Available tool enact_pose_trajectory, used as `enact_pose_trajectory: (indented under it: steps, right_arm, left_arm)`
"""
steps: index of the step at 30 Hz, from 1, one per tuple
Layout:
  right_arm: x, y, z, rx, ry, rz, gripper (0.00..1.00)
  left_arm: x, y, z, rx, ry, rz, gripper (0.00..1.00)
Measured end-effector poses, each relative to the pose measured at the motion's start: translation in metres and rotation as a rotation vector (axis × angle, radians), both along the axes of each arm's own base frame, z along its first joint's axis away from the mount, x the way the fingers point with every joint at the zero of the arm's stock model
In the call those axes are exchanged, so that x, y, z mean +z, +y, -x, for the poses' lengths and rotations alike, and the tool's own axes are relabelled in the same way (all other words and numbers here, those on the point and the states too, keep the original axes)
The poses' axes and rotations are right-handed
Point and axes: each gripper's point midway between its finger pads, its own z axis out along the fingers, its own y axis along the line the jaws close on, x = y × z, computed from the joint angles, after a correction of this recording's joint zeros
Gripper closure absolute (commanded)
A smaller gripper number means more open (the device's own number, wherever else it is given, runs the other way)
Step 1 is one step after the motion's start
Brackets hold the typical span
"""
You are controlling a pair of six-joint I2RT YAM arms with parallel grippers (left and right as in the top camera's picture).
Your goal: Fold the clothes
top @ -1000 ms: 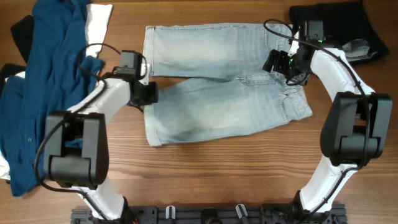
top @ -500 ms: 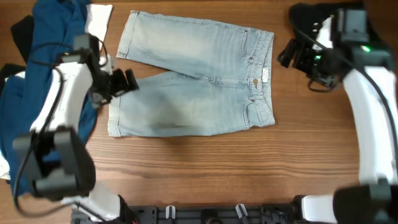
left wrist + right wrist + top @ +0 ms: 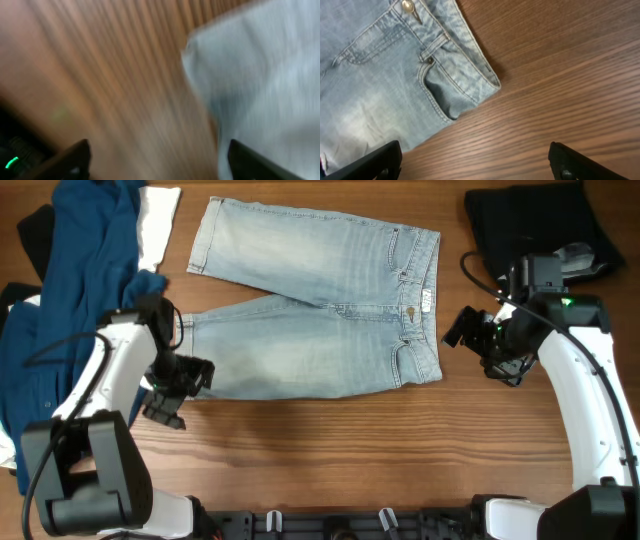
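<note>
The light-blue jeans (image 3: 310,300) lie flat in the middle of the table with the legs spread out to the left. The waistband and brass button (image 3: 409,312) are at the right. My left gripper (image 3: 176,392) hovers at the jeans' front-left corner. In the blurred left wrist view it (image 3: 160,167) is open over bare wood, with the denim edge (image 3: 260,85) to its right. My right gripper (image 3: 475,348) sits just right of the waistband. In the right wrist view it (image 3: 477,167) is open and empty over wood, with the front pocket (image 3: 445,87) ahead of it.
A dark blue shirt (image 3: 80,280) is heaped at the left with a white cloth (image 3: 160,220) beside it. A black garment (image 3: 525,230) with a grey patch (image 3: 580,255) lies at the back right. Bare wood (image 3: 330,450) runs along the front.
Both grippers have let go of the jeans, which now lie flat and further left. The left gripper moved down to the front-left corner. The right came forward beside the waistband.
</note>
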Motion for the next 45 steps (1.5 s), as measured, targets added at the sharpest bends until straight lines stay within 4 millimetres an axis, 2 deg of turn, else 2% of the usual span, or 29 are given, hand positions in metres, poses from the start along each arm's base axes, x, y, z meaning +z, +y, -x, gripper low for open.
enact_pose_trajectory:
  steps: [2, 5, 6, 7, 8, 9, 12, 15, 18, 21, 24, 25, 27, 28, 29, 32, 35, 36, 38, 40, 42, 43, 45]
  right_arm:
    - [-0.010, -0.001, 0.000, -0.001, 0.001, 0.003, 0.08]
    - [-0.015, -0.001, -0.002, -0.004, -0.011, 0.003, 0.09]
    - [-0.018, -0.001, -0.004, -0.004, -0.021, 0.004, 0.12]
    - [-0.019, 0.000, -0.005, -0.004, -0.024, 0.003, 0.15]
    - [-0.022, 0.004, -0.004, 0.000, -0.021, 0.003, 0.19]
    - [-0.023, 0.010, -0.002, 0.015, -0.014, 0.004, 0.19]
    - [-0.027, 0.034, 0.002, 0.069, 0.002, 0.017, 0.20]
    - [-0.044, 0.050, 0.005, 0.086, 0.061, 0.055, 0.21]
    - [-0.073, 0.048, 0.010, 0.054, 0.153, 0.080, 0.27]
    - [-0.110, 0.047, 0.014, 0.023, 0.228, 0.090, 0.26]
    - [-0.134, 0.048, 0.010, 0.016, 0.237, 0.091, 0.27]
    - [-0.138, 0.048, 0.008, 0.012, 0.235, 0.091, 0.32]
    - [-0.138, 0.049, 0.004, 0.005, 0.222, 0.088, 0.77]
    - [-0.138, 0.049, 0.003, 0.006, 0.217, 0.087, 0.95]
    - [-0.138, 0.050, 0.001, 0.006, 0.209, 0.083, 0.96]
    - [-0.135, 0.049, -0.002, 0.029, 0.207, 0.064, 0.96]
    - [-0.126, 0.032, -0.003, 0.041, 0.227, 0.053, 0.96]
    - [-0.119, 0.026, -0.002, 0.035, 0.237, 0.041, 0.96]
    - [-0.088, 0.013, -0.006, 0.029, 0.214, -0.012, 0.96]
    - [-0.047, 0.003, -0.011, 0.031, 0.133, -0.058, 0.96]
    - [-0.023, 0.001, -0.002, 0.039, 0.093, -0.072, 0.96]
    - [-0.011, 0.002, 0.008, 0.051, 0.086, -0.073, 0.96]
    - [0.006, 0.003, 0.027, 0.069, 0.078, -0.069, 0.96]
  left_arm:
    - [-0.022, 0.007, -0.009, 0.062, -0.066, -0.056, 0.21]
    - [-0.034, 0.015, -0.034, 0.087, -0.189, -0.095, 0.22]
    - [-0.034, 0.017, -0.041, 0.089, -0.216, -0.108, 0.33]
    - [-0.034, 0.019, -0.045, 0.091, -0.234, -0.117, 0.56]
    - [-0.034, 0.020, -0.046, 0.098, -0.240, -0.121, 0.88]
    - [-0.034, 0.021, -0.046, 0.098, -0.239, -0.128, 0.96]
    - [-0.035, 0.023, -0.042, 0.099, -0.227, -0.140, 0.96]
    - [-0.037, 0.022, -0.040, 0.099, -0.221, -0.140, 0.96]
    - [-0.037, 0.022, -0.039, 0.099, -0.221, -0.140, 0.96]
    - [-0.038, 0.022, -0.039, 0.099, -0.226, -0.140, 0.96]
    - [-0.038, 0.023, -0.040, 0.108, -0.229, -0.141, 0.96]
    - [-0.038, 0.023, -0.040, 0.112, -0.230, -0.141, 0.96]
    - [-0.038, 0.022, -0.040, 0.110, -0.231, -0.148, 0.96]
    - [-0.038, 0.021, -0.040, 0.106, -0.232, -0.151, 0.96]
    - [-0.038, 0.021, -0.040, 0.100, -0.231, -0.159, 0.96]
    - [-0.037, 0.020, -0.039, 0.073, -0.228, -0.181, 0.96]
    - [-0.029, 0.016, -0.027, 0.054, -0.222, -0.167, 0.96]
    - [-0.020, 0.014, -0.028, 0.040, -0.258, -0.159, 0.96]
    - [0.016, 0.010, -0.035, 0.000, -0.391, -0.137, 0.96]
    - [0.051, 0.004, -0.030, -0.035, -0.499, -0.122, 0.96]
    - [0.085, 0.001, -0.014, -0.052, -0.594, -0.118, 0.96]
    - [0.102, 0.001, -0.006, -0.054, -0.652, -0.123, 0.96]
    - [0.124, -0.002, 0.011, -0.065, -0.731, -0.132, 0.96]
